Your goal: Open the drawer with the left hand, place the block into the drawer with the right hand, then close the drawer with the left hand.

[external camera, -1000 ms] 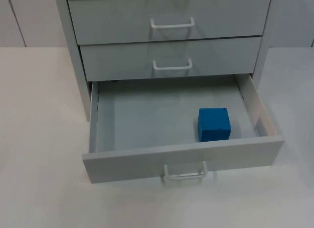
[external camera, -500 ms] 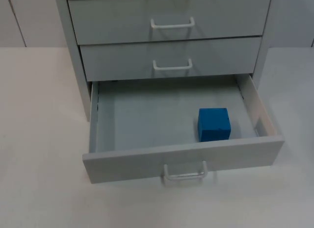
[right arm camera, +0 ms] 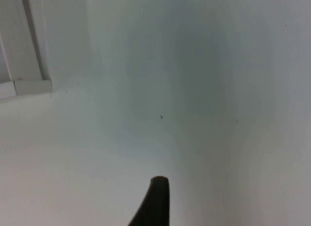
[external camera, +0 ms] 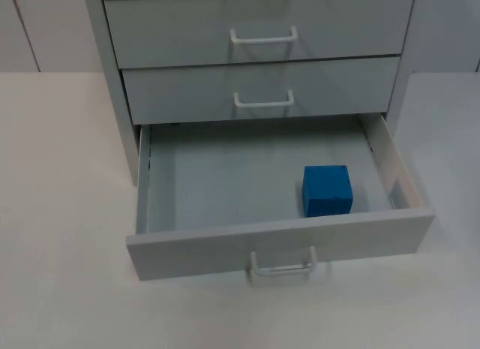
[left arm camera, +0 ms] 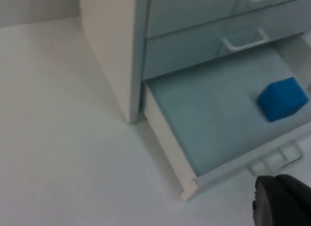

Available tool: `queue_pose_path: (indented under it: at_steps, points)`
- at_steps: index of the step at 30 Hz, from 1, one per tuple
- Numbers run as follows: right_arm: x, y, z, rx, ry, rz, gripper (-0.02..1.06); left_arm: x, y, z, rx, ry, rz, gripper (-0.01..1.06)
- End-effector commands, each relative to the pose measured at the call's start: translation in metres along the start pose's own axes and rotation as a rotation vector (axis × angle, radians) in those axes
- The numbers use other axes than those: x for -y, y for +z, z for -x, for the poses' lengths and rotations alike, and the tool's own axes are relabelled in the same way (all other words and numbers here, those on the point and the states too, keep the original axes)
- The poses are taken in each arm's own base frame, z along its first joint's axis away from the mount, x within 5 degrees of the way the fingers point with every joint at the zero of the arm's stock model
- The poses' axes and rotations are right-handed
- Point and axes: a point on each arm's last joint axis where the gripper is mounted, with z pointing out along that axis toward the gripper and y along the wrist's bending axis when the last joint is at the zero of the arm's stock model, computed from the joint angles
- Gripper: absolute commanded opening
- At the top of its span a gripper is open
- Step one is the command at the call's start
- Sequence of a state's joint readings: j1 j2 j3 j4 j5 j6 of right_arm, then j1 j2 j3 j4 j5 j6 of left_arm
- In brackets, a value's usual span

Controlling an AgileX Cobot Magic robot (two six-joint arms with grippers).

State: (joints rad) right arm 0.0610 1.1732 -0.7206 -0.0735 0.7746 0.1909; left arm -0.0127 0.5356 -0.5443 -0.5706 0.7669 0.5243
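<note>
Standing pulled out from the grey cabinet (external camera: 112,101), the bottom drawer (external camera: 277,240) is open, and the blue block (external camera: 327,190) lies inside it on the drawer floor. In the top view the block sits close behind the drawer's front panel and nearer to the drawer's right wall than to the left one, but it does not touch the right wall. The white handle (external camera: 283,263) hangs on the outside of the front panel. Above the open drawer, two more drawers are closed, the middle drawer (external camera: 262,90) and the upper drawer (external camera: 259,30), each with its own white handle.

The left tool (left arm camera: 282,199) is above the white table (left arm camera: 58,138), in front of the open drawer and well away from its handle, without touching anything. From this tool, the block is ahead, inside the drawer, and the cabinet's side wall is further ahead and off to the side. I see one dark fingertip only, but this tool is shut.

The right tool (right arm camera: 155,201) is over a bare part of the table, well apart from the block. A corner of the cabinet (right arm camera: 29,85) is ahead of it, to one side. Again only one black fingertip is visible, so I cannot tell its state.
</note>
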Motion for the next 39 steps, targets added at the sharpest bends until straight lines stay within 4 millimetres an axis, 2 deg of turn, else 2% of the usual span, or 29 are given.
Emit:
queue_pose_path:
  at_steps: [1,7,12,14,16,19,23,24,29,30,33,34,38,39]
  points:
    - [0.002,-0.001,0.000,0.016,-0.003,-0.003,0.78,0.008,-0.007,0.015,0.037,0.020,-0.065,0.00]
    - [0.001,-0.001,0.000,0.022,-0.003,-0.002,0.78,0.007,-0.005,0.037,-0.024,0.037,-0.101,0.00]
    - [0.001,-0.001,0.000,0.023,-0.001,0.000,0.78,0.000,0.026,0.050,-0.201,0.061,-0.173,0.00]
    - [0.001,-0.001,0.000,0.023,-0.001,0.000,0.78,-0.001,0.032,0.051,-0.229,0.076,-0.180,0.00]
    - [0.001,-0.001,0.001,0.028,-0.001,0.001,0.78,0.003,0.053,0.048,-0.333,0.106,-0.201,0.00]
    - [0.001,-0.001,0.001,0.034,-0.001,0.002,0.78,0.005,0.064,0.045,-0.383,0.099,-0.180,0.00]
    - [0.001,-0.001,0.001,0.034,-0.001,0.002,0.78,0.036,0.092,0.036,-0.450,0.238,-0.133,0.00]
    - [0.001,-0.001,0.001,0.034,-0.001,0.002,0.78,0.036,0.092,0.036,-0.450,0.238,-0.133,0.00]
    - [0.001,-0.001,0.001,0.034,-0.001,0.002,0.78,0.080,0.114,0.021,-0.443,0.420,-0.066,0.00]
    - [0.001,-0.001,0.001,0.034,-0.001,0.002,0.78,0.080,0.114,0.021,-0.443,0.420,-0.066,0.00]
    - [0.001,-0.001,0.001,0.034,-0.001,0.002,0.78,0.102,0.130,0.008,-0.440,0.551,-0.009,0.00]
    - [0.001,-0.001,0.001,0.034,-0.001,0.002,0.78,0.102,0.130,0.008,-0.440,0.551,-0.009,0.00]
    - [0.001,-0.001,0.001,0.034,-0.001,0.002,0.78,0.126,0.151,-0.012,-0.442,0.676,-0.014,0.00]
    - [0.001,-0.001,0.001,0.034,-0.001,0.002,0.78,0.126,0.151,-0.012,-0.442,0.676,-0.014,0.00]
